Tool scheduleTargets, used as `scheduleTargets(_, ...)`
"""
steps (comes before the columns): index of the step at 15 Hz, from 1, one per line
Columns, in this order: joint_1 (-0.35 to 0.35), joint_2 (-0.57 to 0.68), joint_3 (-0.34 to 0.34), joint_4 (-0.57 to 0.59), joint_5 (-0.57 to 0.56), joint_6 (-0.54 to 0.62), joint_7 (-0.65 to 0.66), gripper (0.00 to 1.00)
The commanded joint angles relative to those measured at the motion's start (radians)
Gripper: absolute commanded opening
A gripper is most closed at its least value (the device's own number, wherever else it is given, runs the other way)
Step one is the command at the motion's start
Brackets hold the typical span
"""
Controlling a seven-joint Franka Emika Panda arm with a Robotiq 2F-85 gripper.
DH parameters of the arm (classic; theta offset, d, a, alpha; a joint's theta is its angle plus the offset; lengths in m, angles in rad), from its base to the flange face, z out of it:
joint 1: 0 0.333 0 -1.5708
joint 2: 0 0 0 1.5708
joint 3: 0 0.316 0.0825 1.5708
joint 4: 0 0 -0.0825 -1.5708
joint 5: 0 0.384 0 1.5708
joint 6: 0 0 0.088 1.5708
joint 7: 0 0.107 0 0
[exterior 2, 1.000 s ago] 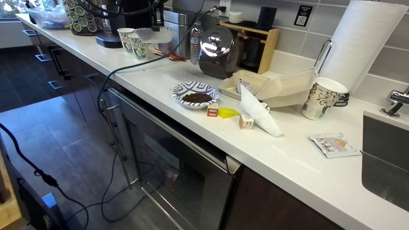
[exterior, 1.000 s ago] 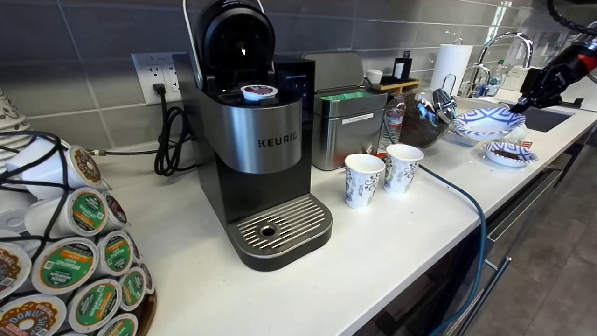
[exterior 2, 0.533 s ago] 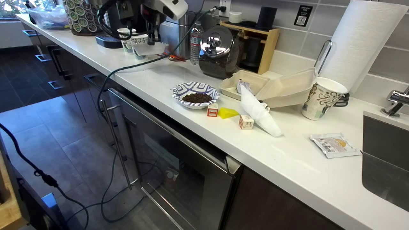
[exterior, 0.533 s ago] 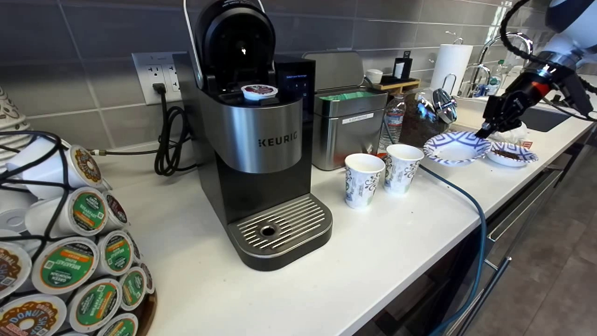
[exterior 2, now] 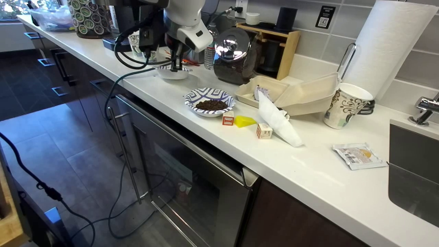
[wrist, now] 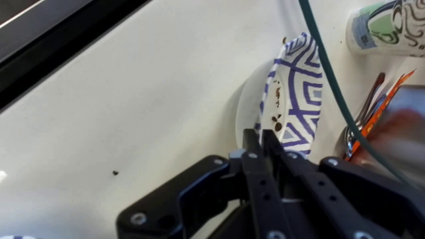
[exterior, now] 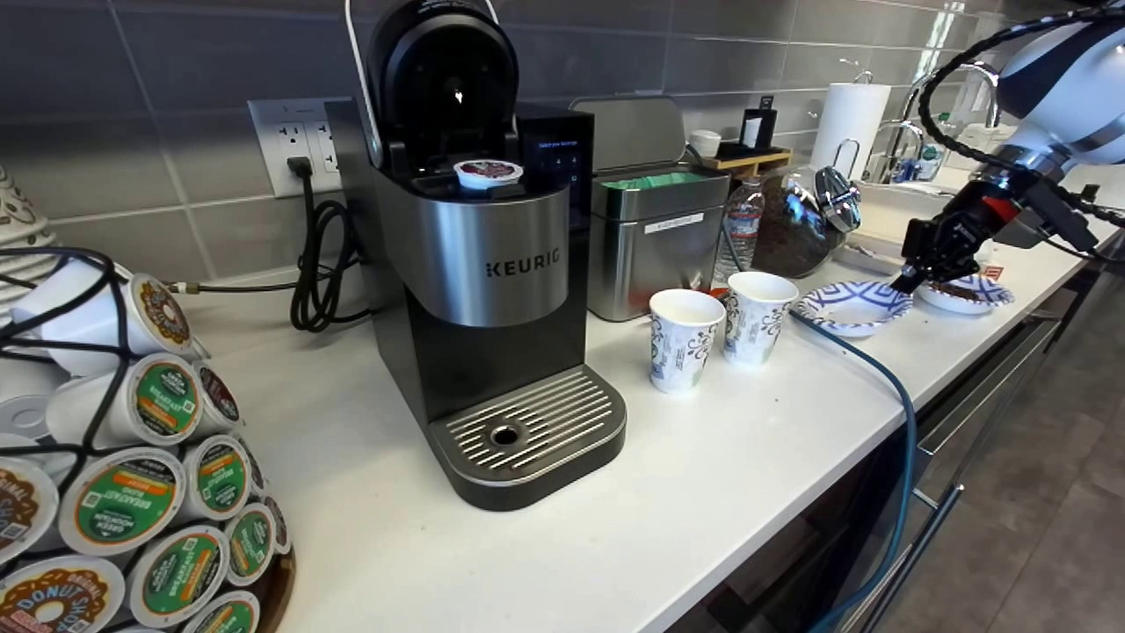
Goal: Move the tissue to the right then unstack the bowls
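Hand (wrist: 259,136) is drawn down to a narrow gap, rim of the crumbed bowl (wrist: 289,96) pinched between the tips, as read from the wrist view. Bowl is held at one side only, at or just above the worktop (exterior: 703,492); base contact can't be confirmed. Coated paper is guessed: very light, springy, wall easily creased, so the rim should be taken lightly, one finger inside, one outside, where the edge is stiffest. Coating may be slick, but rim crush is judged the bigger risk. Far side could sag under a one-sided hold and the dark crumbs (wrist: 278,126) inside be spilled, so level carrying and a gentle set-down are called for. Cable (wrist: 336,89) is run right by the rim; contact can't be told, snag possible. Near the held one but apart, the filled bowl (exterior 2: 209,93) is seen in both exterior views, loaded with dark grounds (exterior 2: 211,105): likely heavier and floppier, to be gripped by the rim and moved flat if at all. Farther out, by the takeaway box (exterior 2: 305,96) in an exterior view, the white tissue (exterior 2: 277,120) is laid: probably soft and near weightless, best pinched at a raised fold. Bowls are judged unstacked, with only release to be done.
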Motion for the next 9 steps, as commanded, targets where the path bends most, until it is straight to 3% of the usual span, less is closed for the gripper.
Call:
scheduleTargets(1,-0.061,0.028,-0.017,0.067,0.031,-0.053,0.04,0.43)
scheduleTargets(4,-0.124,-0.022,-0.068,0.076,-0.023,-0.12,0.017,0.65)
scheduleTargets(7,-0.17,-0.139,-0.132,-0.001,-0.082,-0.073,-0.138,0.88)
scheduleTargets(8,-0.154,-0.046,-0.106,0.078,-0.045,-0.092,-0.06,0.71)
scheduleTargets(9,-0.171,-0.075,-0.126,0.067,-0.059,-0.093,-0.097,0.78)
